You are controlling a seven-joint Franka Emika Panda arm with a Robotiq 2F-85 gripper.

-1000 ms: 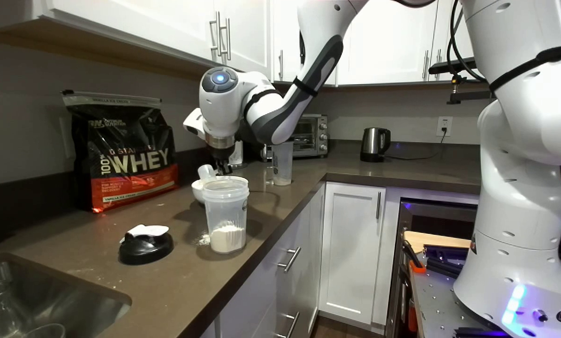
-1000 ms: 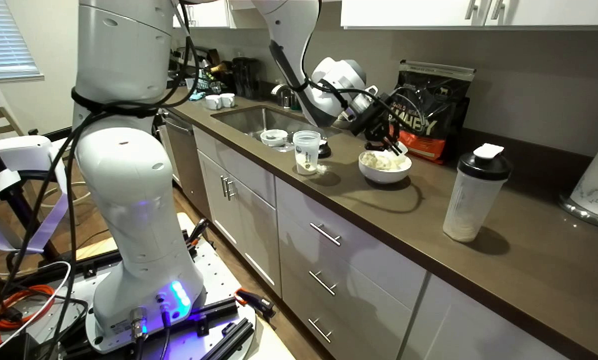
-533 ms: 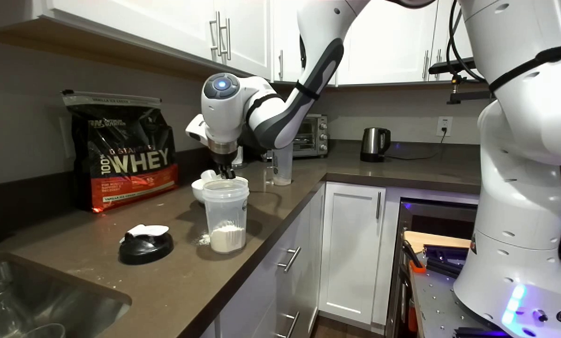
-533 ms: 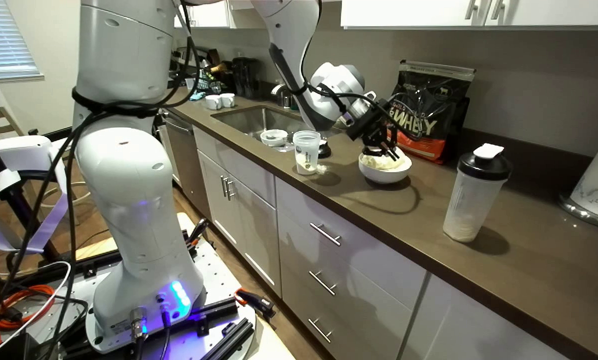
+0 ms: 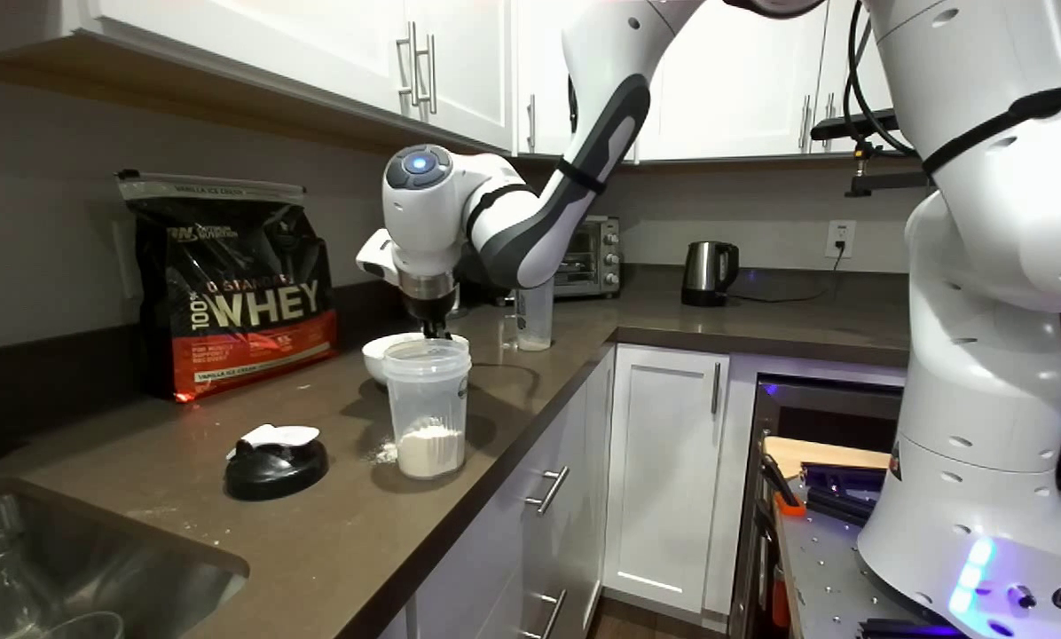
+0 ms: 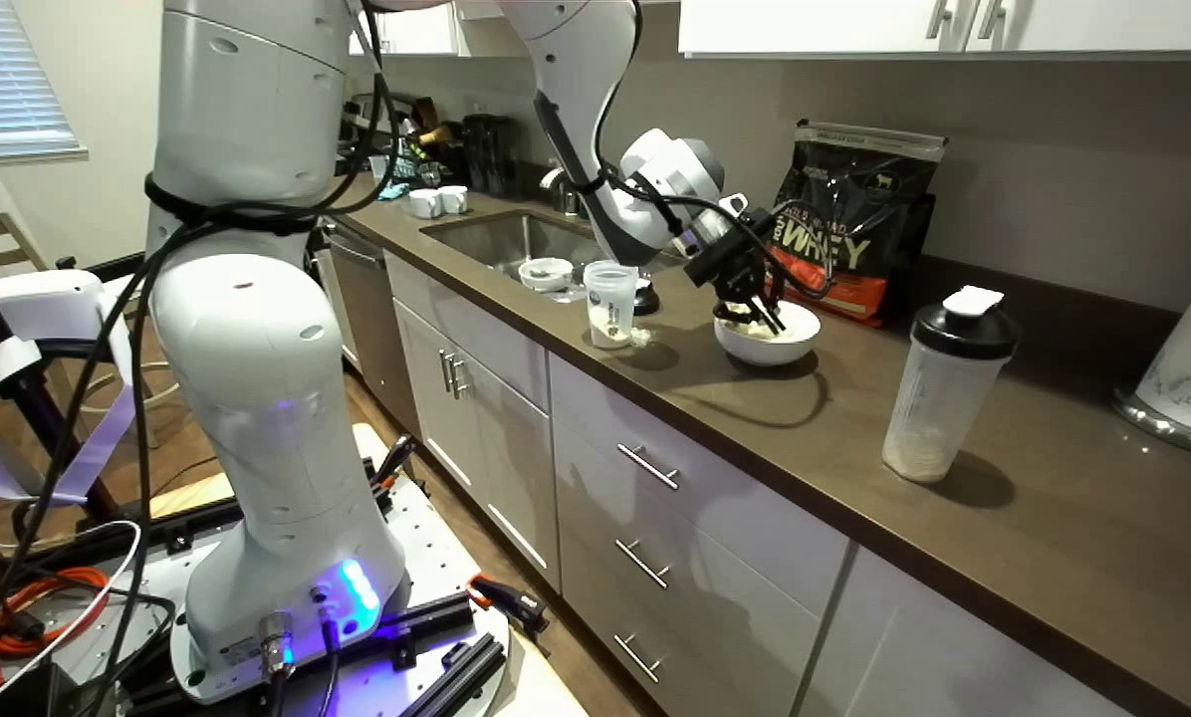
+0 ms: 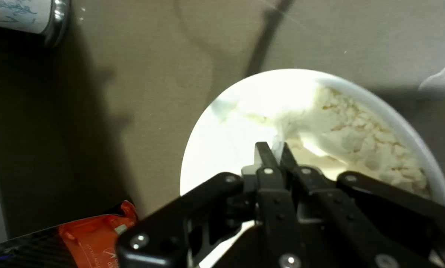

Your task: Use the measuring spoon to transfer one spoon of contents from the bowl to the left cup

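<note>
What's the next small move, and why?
I'd likely push the measuring spoon gently into the powder before any lift. The gripper is shut on it over the bowl, and the wrist view shows powder to the right of the grip. Whether the scoop is loaded can't be made out, so lifting now might carry too little.

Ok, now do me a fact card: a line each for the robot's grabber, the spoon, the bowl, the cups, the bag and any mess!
Gripper: shut on the spoon
Spoon: far end hard to make out
Bowl: white, powder inside
Open cup: some powder at the bottom
Lidded cup: black lid on, some powder at the bottom
Bag: black and red, standing, says WHEY
Mess: spilled powder on the counter beside the open cup
</note>
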